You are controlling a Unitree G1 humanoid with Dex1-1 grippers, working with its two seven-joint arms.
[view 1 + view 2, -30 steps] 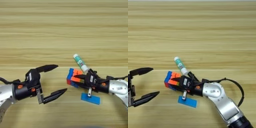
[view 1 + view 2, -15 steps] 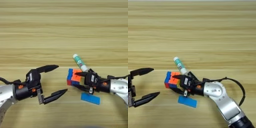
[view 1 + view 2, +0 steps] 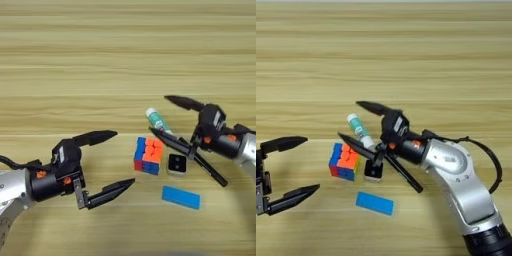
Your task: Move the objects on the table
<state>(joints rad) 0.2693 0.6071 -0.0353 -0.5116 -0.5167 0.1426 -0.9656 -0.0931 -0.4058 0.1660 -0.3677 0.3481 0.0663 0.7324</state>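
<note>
Spreading wide high above the glue stick (image 3: pixel 159 121), your right gripper (image 3: pixel 162 116) holds nothing, while the left gripper (image 3: pixel 123 158), lower left, gapes empty beside the puzzle cube (image 3: pixel 148 155).

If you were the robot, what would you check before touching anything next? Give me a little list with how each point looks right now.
1. Right hand open: ok, fingers spread wide.
2. Right hand holds nothing: ok.
3. Left hand open and apart from the objects: ok.
4. Multicoloured puzzle cube free on the light wooden table: ok, no hand touches it.
5. White-and-green glue stick reachable: cannot tell, a right finger crosses its lower end.
6. Small black-and-white square piece and flat blue rectangular block lying apart: ok.
</note>
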